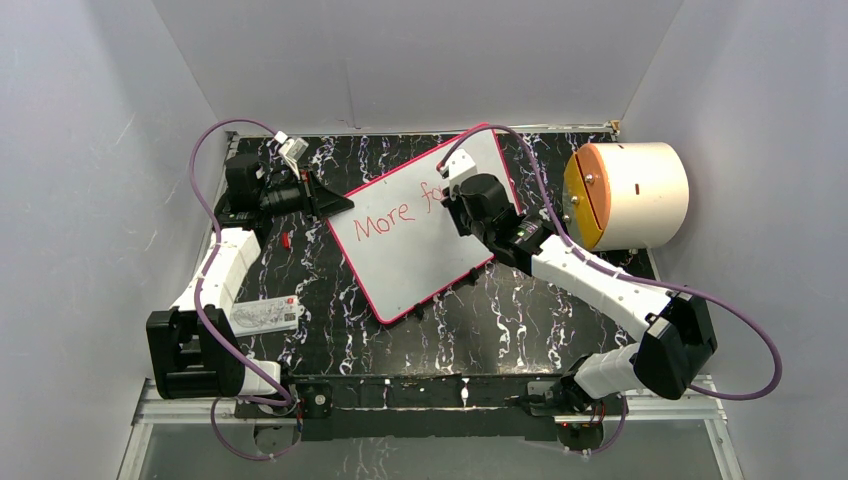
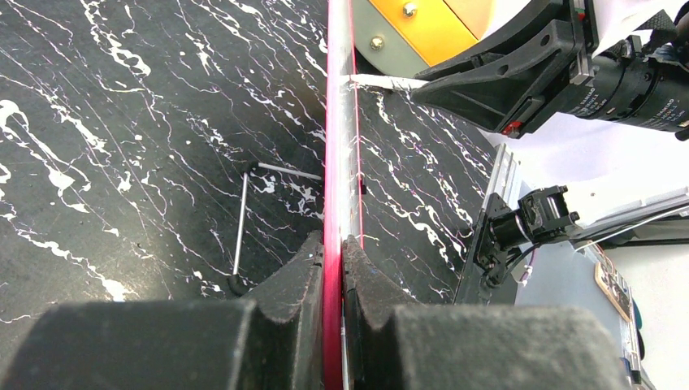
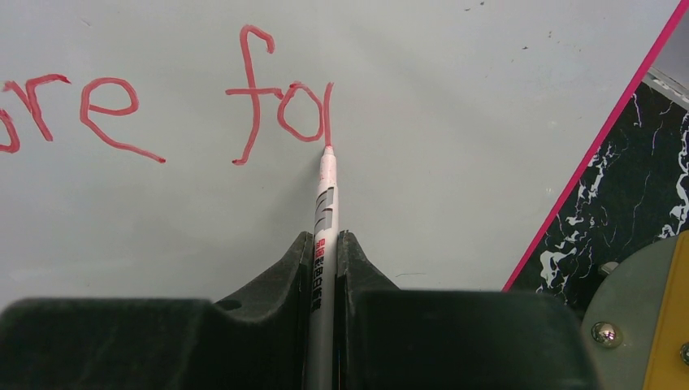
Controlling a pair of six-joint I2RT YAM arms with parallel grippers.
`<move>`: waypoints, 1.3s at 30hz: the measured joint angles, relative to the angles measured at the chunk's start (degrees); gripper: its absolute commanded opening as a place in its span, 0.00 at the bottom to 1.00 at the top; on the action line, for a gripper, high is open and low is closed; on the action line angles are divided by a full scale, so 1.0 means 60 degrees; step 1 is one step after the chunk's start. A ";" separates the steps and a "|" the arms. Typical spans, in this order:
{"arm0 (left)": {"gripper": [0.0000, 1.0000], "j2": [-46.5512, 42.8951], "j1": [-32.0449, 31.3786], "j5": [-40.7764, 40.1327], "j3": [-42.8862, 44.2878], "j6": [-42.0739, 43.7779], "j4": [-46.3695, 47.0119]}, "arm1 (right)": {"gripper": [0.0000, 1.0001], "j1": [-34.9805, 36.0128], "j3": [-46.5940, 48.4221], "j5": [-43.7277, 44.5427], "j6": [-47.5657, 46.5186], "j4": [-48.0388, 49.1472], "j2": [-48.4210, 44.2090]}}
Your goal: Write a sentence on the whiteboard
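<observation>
The whiteboard (image 1: pixel 420 270) lies slanted on the black marbled table, a thin red-pink rim around it. Red handwriting on it, the sentence (image 1: pixel 385 222), reads "More fo" with a fresh upright stroke after the "o". My left gripper (image 1: pixel 335 200) is shut on the board's left edge. In the left wrist view the rim (image 2: pixel 335 122) runs edge-on between the left gripper (image 2: pixel 331 244) fingers. My right gripper (image 3: pixel 325 240) is shut on a white marker (image 3: pixel 327 195). Its red tip touches the whiteboard (image 3: pixel 455 122) at the foot of that stroke, beside the sentence (image 3: pixel 268 106).
A cream cylinder with an orange face (image 1: pixel 630 195) stands at the right, close to the board's far corner. A small red cap (image 1: pixel 286 240) lies left of the board. A printed card (image 1: pixel 265 315) rests near the left arm. A thin L-shaped metal rod (image 2: pixel 244 219) behind the board is part of its stand.
</observation>
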 measured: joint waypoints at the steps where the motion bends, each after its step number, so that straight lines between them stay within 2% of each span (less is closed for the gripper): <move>1: 0.00 0.0000 0.0000 0.0000 0.0000 0.0000 0.0000 | 0.00 0.0000 0.0000 0.0004 0.0000 0.0058 0.0000; 39: 0.00 0.0000 -0.0011 -0.0011 0.0000 0.0007 -0.0004 | 0.00 -0.0248 0.0080 0.0244 -0.0069 0.0903 0.0120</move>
